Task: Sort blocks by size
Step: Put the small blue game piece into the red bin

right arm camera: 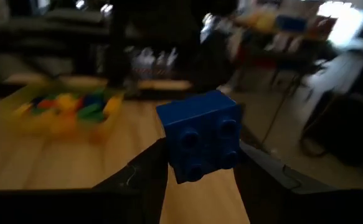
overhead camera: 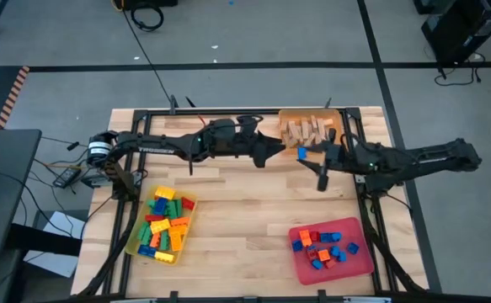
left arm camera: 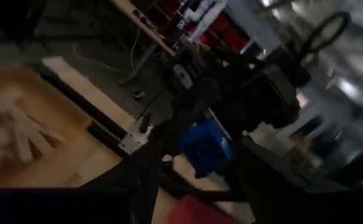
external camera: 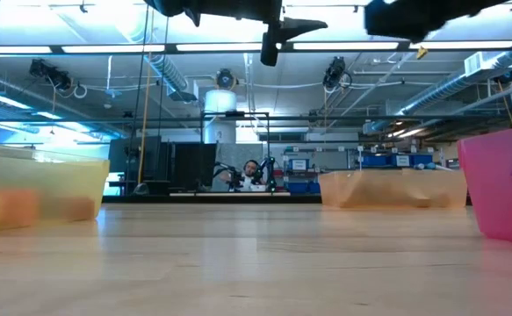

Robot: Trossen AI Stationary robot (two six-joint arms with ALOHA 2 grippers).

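- Reading along the left arm in the high view, white letters spell TROSSEN point(overhead camera: 155, 150).
- The orange tray point(overhead camera: 289, 115), top centre of the high view, holds tan wooden pieces point(overhead camera: 306, 130).
- The yellow tray point(overhead camera: 136, 240), lower left, is filled with red, green, yellow, orange and blue blocks point(overhead camera: 166, 224).
- The red tray point(overhead camera: 359, 261), lower right, holds smaller blue and orange bricks point(overhead camera: 324, 247).
- The right gripper point(right arm camera: 198, 163) is clamped on a blue block point(right arm camera: 201, 135), just below the orange tray in the high view.
- The left gripper point(left arm camera: 197, 168), beside it at frame centre, stands parted with nothing between its fingers.
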